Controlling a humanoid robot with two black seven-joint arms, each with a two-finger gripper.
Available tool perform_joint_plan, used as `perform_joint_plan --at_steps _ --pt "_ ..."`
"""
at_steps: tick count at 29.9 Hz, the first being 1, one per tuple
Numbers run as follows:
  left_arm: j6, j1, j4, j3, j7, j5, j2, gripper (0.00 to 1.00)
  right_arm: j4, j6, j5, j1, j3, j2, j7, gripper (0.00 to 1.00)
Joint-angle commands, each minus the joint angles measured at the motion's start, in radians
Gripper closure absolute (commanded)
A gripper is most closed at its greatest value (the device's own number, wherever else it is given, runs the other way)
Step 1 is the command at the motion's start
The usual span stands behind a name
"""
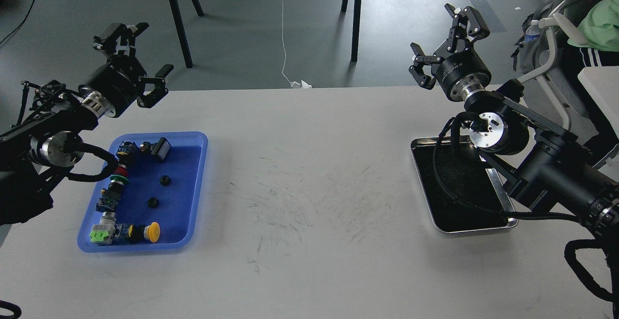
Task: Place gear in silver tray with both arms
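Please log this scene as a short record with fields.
left gripper: open, raised above the blue tray's far end, holding nothing
right gripper: open, raised beyond the silver tray, holding nothing
blue tray: table's left side, holds two small black gears and assorted switch parts
silver tray: table's right side, visible part bare, partly hidden by the right arm

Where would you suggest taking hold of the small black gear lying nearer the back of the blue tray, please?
Grip the upper gear across its outer rim, coming straight down from above with the left gripper, which is open and closest. It appears to lie flat on the blue tray floor, apart from the other gear and the row of parts on its left, so the fingers should have room on both sides.
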Motion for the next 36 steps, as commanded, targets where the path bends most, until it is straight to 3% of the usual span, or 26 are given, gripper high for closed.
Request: perform_joint_plan --at_steps 1,36 --pt "-0.002 0.0 -0.003 -0.003 -0.002 -0.002 -0.002 0.01 0.0 0.0 0.0 0.0 0.0 -0.001 0.0 0.02" --pt "0.013 0.001 -0.035 -0.077 -0.001 0.078 -0.002 0.01 0.0 -0.002 0.0 0.0 0.0 -0.001 0.0 0.02"
